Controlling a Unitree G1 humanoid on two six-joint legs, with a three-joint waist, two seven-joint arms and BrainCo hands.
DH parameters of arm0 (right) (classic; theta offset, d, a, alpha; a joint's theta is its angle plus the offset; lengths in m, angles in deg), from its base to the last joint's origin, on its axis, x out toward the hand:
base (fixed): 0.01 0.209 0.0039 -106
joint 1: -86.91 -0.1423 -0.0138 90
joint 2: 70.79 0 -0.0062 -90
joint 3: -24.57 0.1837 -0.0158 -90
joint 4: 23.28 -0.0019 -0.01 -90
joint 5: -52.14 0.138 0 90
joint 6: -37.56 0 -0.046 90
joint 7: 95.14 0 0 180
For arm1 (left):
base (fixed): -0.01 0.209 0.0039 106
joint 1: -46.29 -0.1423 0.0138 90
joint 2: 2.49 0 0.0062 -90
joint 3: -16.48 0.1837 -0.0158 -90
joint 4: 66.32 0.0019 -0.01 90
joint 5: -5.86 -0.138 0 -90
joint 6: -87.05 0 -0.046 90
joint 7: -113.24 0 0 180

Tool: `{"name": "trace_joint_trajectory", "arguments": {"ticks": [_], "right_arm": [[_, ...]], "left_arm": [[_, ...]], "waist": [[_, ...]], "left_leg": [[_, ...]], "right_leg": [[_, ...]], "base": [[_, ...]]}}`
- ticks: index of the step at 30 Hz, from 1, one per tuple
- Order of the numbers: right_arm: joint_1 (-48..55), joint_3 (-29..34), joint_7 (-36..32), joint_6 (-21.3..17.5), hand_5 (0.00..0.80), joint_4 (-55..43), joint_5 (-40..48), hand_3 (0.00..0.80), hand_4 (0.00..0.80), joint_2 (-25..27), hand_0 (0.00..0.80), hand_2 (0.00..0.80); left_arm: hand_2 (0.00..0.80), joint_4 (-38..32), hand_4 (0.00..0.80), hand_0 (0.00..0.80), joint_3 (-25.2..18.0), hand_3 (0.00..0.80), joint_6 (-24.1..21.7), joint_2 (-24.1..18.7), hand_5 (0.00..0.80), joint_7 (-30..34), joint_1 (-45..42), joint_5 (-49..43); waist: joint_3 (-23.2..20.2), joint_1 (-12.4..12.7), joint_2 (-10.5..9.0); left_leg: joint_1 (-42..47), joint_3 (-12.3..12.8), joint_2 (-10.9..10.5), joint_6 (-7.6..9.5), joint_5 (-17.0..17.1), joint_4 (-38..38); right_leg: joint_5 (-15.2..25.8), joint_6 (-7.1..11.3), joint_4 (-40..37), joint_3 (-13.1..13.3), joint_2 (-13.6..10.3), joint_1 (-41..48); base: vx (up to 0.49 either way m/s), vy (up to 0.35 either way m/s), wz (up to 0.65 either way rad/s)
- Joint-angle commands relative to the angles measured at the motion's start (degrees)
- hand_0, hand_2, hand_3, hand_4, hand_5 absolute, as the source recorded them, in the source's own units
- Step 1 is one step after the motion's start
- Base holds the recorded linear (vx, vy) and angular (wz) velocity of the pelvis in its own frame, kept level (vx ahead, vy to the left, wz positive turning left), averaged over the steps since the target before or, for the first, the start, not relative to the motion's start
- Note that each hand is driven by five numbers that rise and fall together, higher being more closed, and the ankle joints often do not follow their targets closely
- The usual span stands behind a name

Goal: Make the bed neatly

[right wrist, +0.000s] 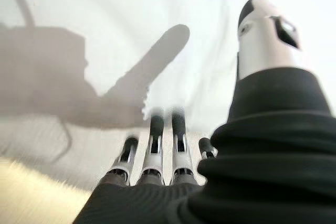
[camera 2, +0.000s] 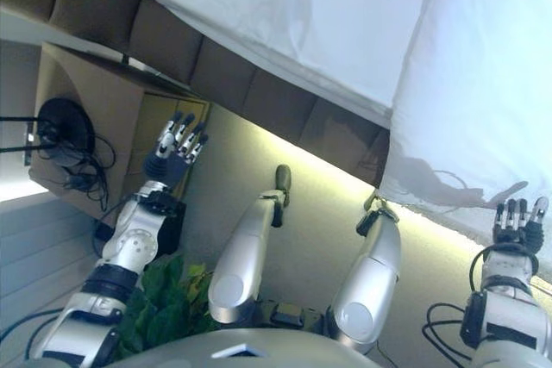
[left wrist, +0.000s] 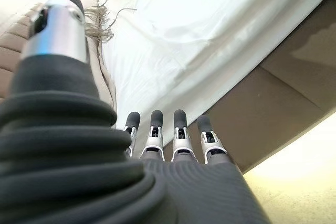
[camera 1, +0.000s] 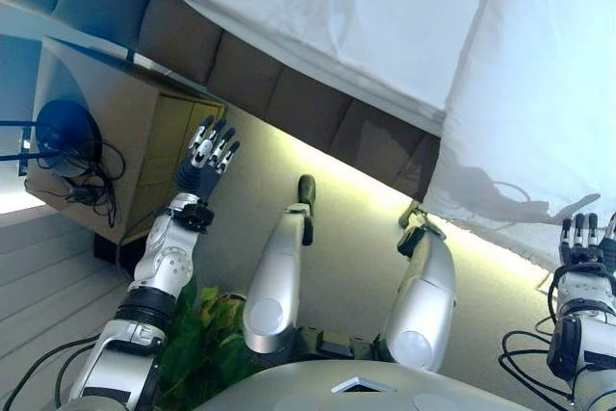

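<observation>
Your left hand is raised in front of the wooden nightstand, fingers straight and spread, holding nothing. The bed frame, brown and padded, runs across the middle, with the white sheet on top. At right the white duvet hangs over the bed's edge. Your right hand sits just below its hem, fingers straight, empty.

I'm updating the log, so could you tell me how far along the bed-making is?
Barely begun. Nothing looks done: the white duvet hangs over the bed's edge, down past the brown bed frame. Nothing is in hand: the left hand and right hand are open, holding nothing. Gripping, pulling straight and smoothing remain.
</observation>
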Motion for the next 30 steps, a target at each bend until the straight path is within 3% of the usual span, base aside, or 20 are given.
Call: {"name": "trace_joint_trajectory", "arguments": {"ticks": [1, 10, 11, 12, 16, 26, 30], "right_arm": [[4.27, 2.96, -0.63, 0.54, 0.0, 2.14, 2.52, 0.0, 0.0, 1.27, 0.0, 0.0], [2.99, 3.23, -0.92, -0.94, 0.0, 0.74, 2.64, 0.0, 0.0, 4.51, 0.0, 0.0], [2.62, 3.3, -0.76, -0.93, 0.0, 0.59, 2.82, 0.0, 0.0, 5.1, 0.0, 0.0], [2.59, 3.32, -0.71, -0.97, 0.0, 0.51, 3.06, 0.0, 0.0, 5.38, 0.0, 0.0], [2.14, 3.85, -0.76, -0.92, 0.0, 0.29, 4.0, 0.0, 0.0, 7.3, 0.0, 0.0], [0.38, 4.15, -0.85, -3.5, 0.0, -0.56, 3.66, 0.0, 0.0, 10.21, 0.0, 0.0], [-0.38, 5.25, 0.4, -10.05, 0.0, -1.22, 5.69, 0.0, 0.0, 11.0, 0.0, 0.0]], "left_arm": [[0.0, -1.11, 0.0, 0.0, -1.31, 0.0, -3.85, 1.02, 0.0, 0.22, -1.38, 1.85], [0.0, -3.56, 0.0, 0.0, -0.76, 0.0, -4.06, 0.87, 0.0, -1.57, -2.29, 1.2], [0.0, -3.51, 0.0, 0.0, -0.85, 0.0, -4.16, 0.79, 0.0, -1.54, -2.22, 1.19], [0.0, -3.39, 0.0, 0.0, -0.94, 0.0, -4.26, 0.72, 0.0, -1.22, -2.36, 1.15], [0.0, -3.95, 0.0, 0.0, -1.68, 0.0, -4.02, 0.2, 0.0, -0.34, -3.15, 0.88], [0.0, -5.49, 0.0, 0.0, -1.81, 0.0, -4.47, 0.84, 0.0, 1.45, -4.33, 0.69], [0.0, -5.81, 0.0, 0.0, -1.71, 0.0, -4.8, 1.44, 0.0, 1.25, -4.41, 0.82]], "waist": [[0.74, -1.32, 2.27], [1.11, -0.59, 3.13], [1.11, -0.42, 3.2], [1.11, -0.21, 3.25], [1.11, 0.69, 3.48], [1.11, 1.82, 4.27], [1.11, 1.73, 4.94]], "left_leg": [[-0.68, -2.3, 1.37, -0.7, 6.49, -6.47], [-2.86, -2.05, 1.44, -0.73, 7.08, -6.39], [-2.7, -2.41, 1.47, -0.99, 5.96, -6.1], [-3.9, -2.21, 1.47, -0.73, 7.0, -5.88], [-5.31, -2.9, 1.58, -1.02, 5.8, -4.76], [-8.97, -3.27, 1.69, -1.06, 7.03, -4.65], [-9.57, -3.02, 1.72, -1.17, 6.84, -4.35]], "right_leg": [[-1.25, 7.45, 2.4, 3.09, -3.54, 0.83], [-2.06, 7.15, 2.65, 2.41, -3.57, -0.26], [-3.35, 7.61, 3.3, 2.87, -3.54, -0.11], [-2.45, 6.95, 3.46, 2.25, -3.73, -1.1], [-4.37, 7.49, 5.55, 2.38, -3.86, -2.33], [-4.54, 7.37, 7.47, 2.63, -4.16, -6.53], [-4.18, 7.47, 7.89, 2.99, -4.93, -7.84]], "base": [[-0.007, 0.004, -0.11], [0.013, -0.017, -0.05], [-0.009, -0.055, 0.01], [0.054, -0.067, 0.04], [0.017, -0.056, 0.05], [-0.026, -0.011, 0.03], [-0.029, 0.05, 0.02]]}}
